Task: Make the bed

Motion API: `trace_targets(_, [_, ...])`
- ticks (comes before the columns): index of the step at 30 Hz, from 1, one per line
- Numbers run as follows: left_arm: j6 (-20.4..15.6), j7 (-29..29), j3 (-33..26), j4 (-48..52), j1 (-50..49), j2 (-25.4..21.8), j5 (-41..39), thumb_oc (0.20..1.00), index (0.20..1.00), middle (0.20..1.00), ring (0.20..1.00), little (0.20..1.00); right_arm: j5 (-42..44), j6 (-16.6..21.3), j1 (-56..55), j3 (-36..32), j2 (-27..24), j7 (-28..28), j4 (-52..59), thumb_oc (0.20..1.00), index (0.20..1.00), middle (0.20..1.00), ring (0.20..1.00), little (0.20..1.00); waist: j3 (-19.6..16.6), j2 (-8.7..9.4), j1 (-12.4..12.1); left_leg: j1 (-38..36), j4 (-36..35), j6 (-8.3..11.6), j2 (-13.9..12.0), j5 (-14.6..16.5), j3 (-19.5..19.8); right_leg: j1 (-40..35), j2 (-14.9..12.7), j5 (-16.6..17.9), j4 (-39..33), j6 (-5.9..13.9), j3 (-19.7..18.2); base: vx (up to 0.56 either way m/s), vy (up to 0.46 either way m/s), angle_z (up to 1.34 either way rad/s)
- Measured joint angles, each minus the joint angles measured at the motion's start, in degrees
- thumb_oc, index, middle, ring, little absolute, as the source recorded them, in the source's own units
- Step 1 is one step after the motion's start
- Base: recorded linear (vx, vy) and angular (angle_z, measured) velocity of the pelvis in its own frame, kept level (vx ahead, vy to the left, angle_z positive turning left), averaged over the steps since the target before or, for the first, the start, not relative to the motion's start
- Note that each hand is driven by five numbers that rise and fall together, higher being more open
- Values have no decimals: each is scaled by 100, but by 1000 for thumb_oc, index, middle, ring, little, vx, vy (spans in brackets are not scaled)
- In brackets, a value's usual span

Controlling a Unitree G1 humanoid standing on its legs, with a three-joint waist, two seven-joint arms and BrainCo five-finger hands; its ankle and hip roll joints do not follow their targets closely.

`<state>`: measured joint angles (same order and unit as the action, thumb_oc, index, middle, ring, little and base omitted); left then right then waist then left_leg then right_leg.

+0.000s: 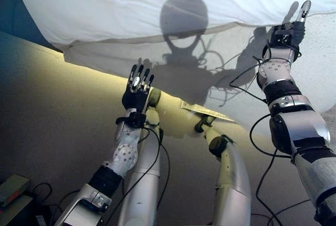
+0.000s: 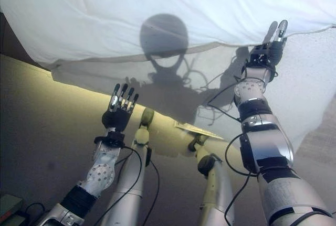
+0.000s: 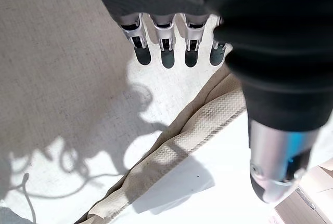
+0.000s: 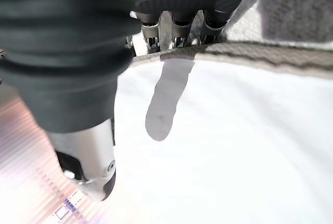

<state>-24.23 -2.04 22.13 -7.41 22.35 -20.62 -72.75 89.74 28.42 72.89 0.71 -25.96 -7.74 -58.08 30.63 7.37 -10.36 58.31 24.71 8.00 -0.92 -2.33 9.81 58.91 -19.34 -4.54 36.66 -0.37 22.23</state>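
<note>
A smooth white duvet (image 1: 157,0) lies across the far part of the bed. Nearer lies a textured pale cover (image 1: 315,63), partly in shadow. My left hand (image 1: 135,97) is held up open in front of the bed's edge, its fingers (image 3: 167,52) straight over the textured cover (image 3: 62,52) and touching nothing. A beige hem (image 3: 182,135) runs beneath it. My right hand (image 1: 287,32) reaches up to the duvet's lower edge, fingers straight. In its wrist view the fingertips pass behind a beige hem (image 4: 270,57) and the thumb (image 4: 86,156) stands apart over smooth white cloth.
The bed's side panel (image 1: 63,110) runs diagonally, lit yellow, with a small paper label (image 1: 207,111) on it. A box (image 1: 13,189) and cords sit on the floor at the lower left. Wood floor (image 3: 307,203) shows below the bed's edge.
</note>
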Motion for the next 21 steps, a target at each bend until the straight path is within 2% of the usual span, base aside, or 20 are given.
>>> trace_targets(9, [38, 168, -3, 0, -5, -78, 0, 1000, 1000, 1000, 1000, 1000, -8, -66, 20, 185, 34, 219, 129, 1000, 1000, 1000, 1000, 1000, -2, -3, -23, -190, -208, 67, -69, -89, -8, -77, 50, -33, 6, -72, 14, 7, -29, 0])
trace_targets(13, [148, 259, 39, -26, -18, -90, 2, 1000, 1000, 1000, 1000, 1000, -25, -75, 133, 228, -23, 219, 136, 1000, 1000, 1000, 1000, 1000, -4, -41, -36, -240, -382, 144, -40, -204, 145, -114, 36, -116, 69, -107, 134, 11, -43, 12])
trace_targets(17, [249, 365, 140, -12, -75, -105, 2, 1000, 1000, 1000, 1000, 1000, -44, -186, 363, 376, -280, 215, -325, 1000, 1000, 1000, 1000, 1000, -17, -79, -168, -277, -480, 179, 0, -246, 263, -116, -45, -259, 205, -131, 220, 7, -11, 17])
trace_targets(21, [267, 373, 138, -12, -220, -246, 2, 1000, 1000, 1000, 1000, 1000, -173, -382, 777, 457, -373, 184, -668, 1000, 1000, 1000, 1000, 1000, -9, -93, -169, -290, -541, 173, 10, -271, 291, -115, -66, -284, 230, -124, 248, 3, -12, 5])
